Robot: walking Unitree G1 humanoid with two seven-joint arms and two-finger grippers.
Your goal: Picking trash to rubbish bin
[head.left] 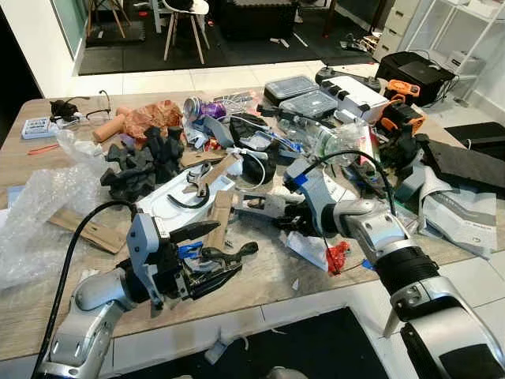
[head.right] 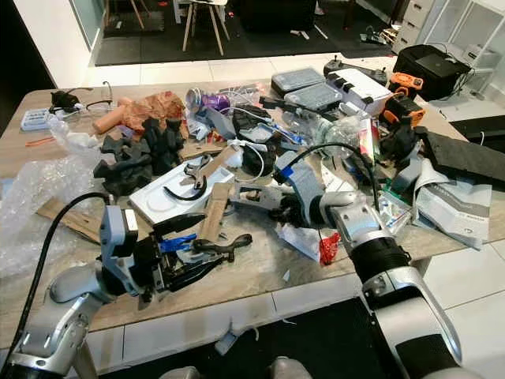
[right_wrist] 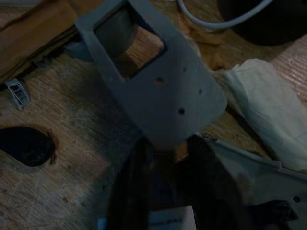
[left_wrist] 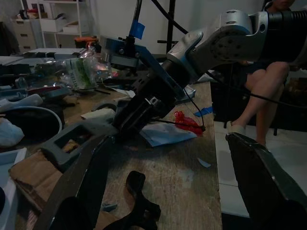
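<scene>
While clutter covers the wooden table [head.left: 276, 276], the head views show two lidded clear containers [head.left: 304, 96] at its far side, contents unreadable, and a white tray [head.left: 170, 201] holding a black curved piece. The left gripper [head.left: 217, 249] hovers low near the front edge, fingers spread, holding nothing. The right gripper [head.left: 286, 219] reaches inward to a grey plastic frame [head.left: 256, 207]. In the left wrist view, a seated person's legs [left_wrist: 261, 96] appear beyond the table. The right wrist view shows the fingers pinching the frame's rounded end on the tabletop.
</scene>
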